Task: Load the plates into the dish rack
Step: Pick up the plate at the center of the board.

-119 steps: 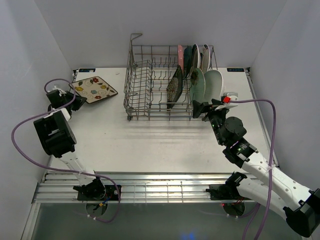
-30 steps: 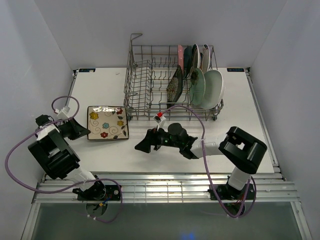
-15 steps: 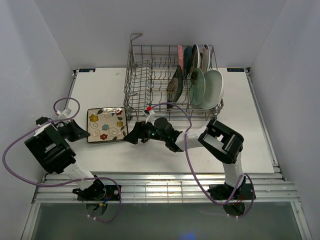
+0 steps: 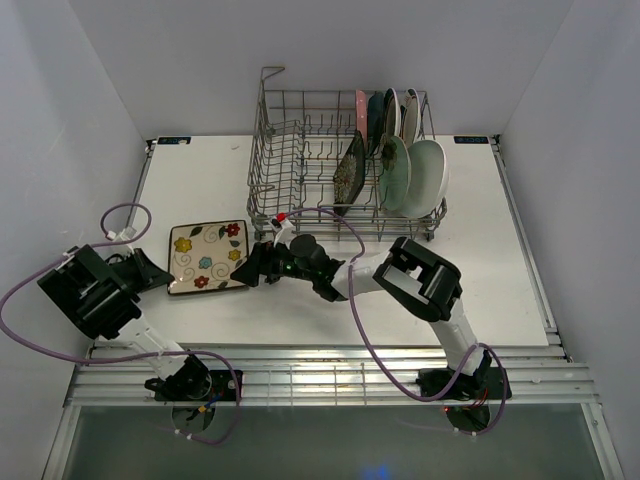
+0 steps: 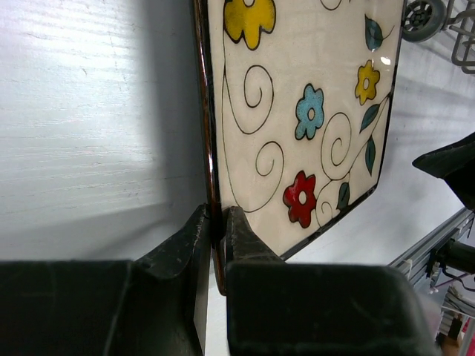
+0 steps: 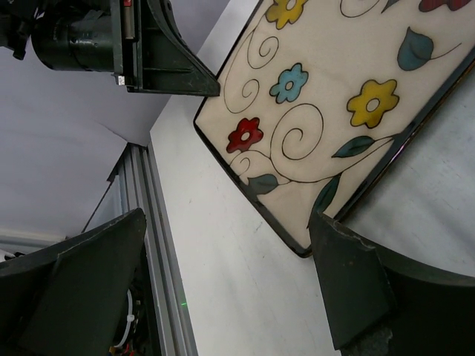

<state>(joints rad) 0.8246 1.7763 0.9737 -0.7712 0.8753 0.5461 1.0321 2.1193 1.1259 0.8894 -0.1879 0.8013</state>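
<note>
Grey dish rack (image 4: 266, 188) just behind floral plate (image 4: 208, 258)

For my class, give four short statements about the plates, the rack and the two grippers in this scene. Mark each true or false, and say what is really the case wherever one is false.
1. The left gripper is shut on the rim of the cream floral square plate. True.
2. The right gripper is clamped on that plate. False: its jaws stand wide open at the plate's corner.
3. The cream floral square plate stands in the dish rack. False: it is out on the table, left of the rack's front.
4. Several plates stand upright at the rack's right end. True.
</note>
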